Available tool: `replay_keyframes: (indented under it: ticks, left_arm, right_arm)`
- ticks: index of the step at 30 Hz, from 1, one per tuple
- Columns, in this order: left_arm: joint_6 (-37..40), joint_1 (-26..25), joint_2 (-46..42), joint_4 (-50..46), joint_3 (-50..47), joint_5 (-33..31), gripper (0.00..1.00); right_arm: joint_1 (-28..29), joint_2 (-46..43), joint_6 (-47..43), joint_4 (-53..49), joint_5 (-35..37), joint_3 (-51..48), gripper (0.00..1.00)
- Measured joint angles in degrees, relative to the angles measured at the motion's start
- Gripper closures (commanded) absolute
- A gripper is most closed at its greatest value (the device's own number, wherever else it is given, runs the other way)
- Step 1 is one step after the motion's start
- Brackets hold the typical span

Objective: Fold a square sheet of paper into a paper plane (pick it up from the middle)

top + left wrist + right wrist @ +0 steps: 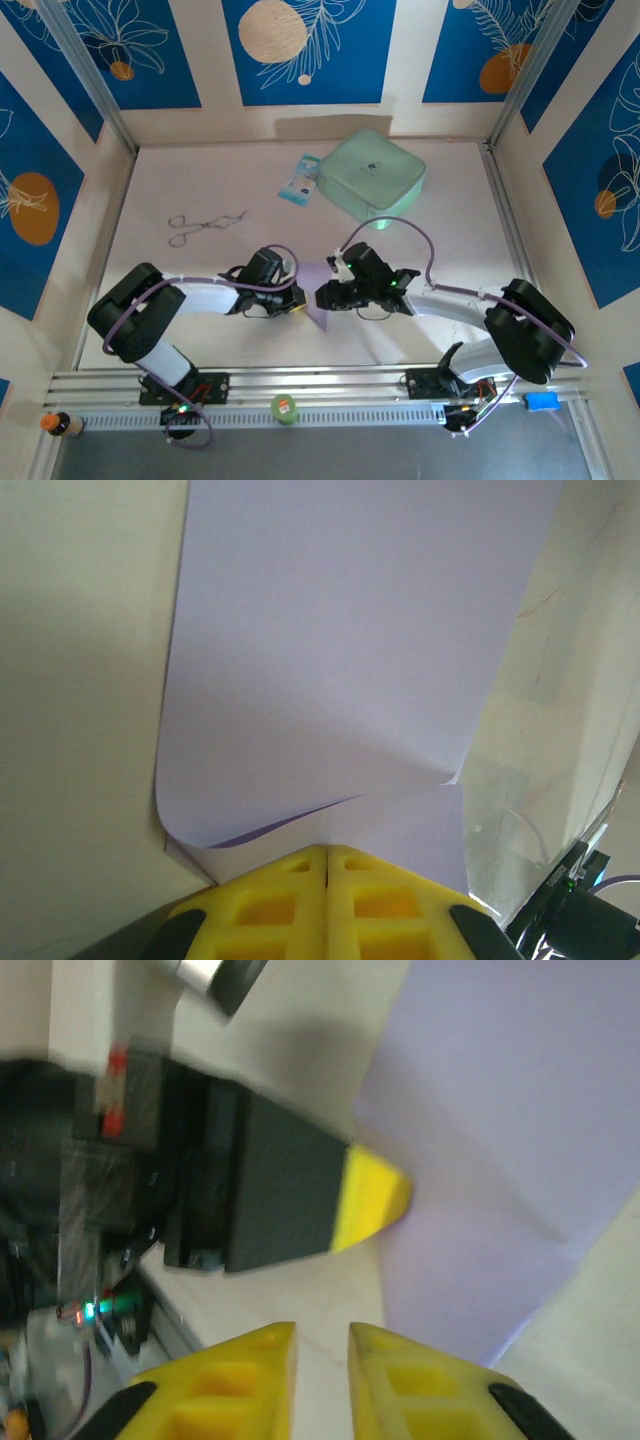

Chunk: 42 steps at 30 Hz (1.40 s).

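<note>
The left gripper (327, 865) is pinched tight on the near edge of the square sheet of paper (350, 660). The sheet stretches ahead of it over the worktop (80, 680) and buckles just before the fingers. The right gripper (320, 1345) faces it, its 2 fingers parted a slit around nothing (bare worktop shows between). The left gripper's tip stands straight ahead of it, with the paper ahead-right. Beyond both grippers, well apart from the sheet, lie forceps (205, 225), a blue-white packet (300, 181) and a mint-green case (372, 178).
</note>
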Motion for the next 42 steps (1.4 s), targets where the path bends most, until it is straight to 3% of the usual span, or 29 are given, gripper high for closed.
replay_keyframes:
  ticks: [8, 20, 42]
  left_arm:
    - [0.0, 0.0, 0.0, 0.0, 0.0, 0.0, 1.0]
    - [0.0, 0.0, 0.0, 0.0, 0.0, 0.0, 1.0]
    - [0.0, 0.0, 0.0, 0.0, 0.0, 0.0, 1.0]
  right_arm:
    - [4.7, 6.7, -0.7, -4.1, -1.4, 5.5, 0.94]
    - [5.9, 14.6, -1.1, -7.3, 0.8, 8.9, 0.95]
    - [4.4, 13.4, 0.2, 1.6, -1.7, 0.9, 0.92]
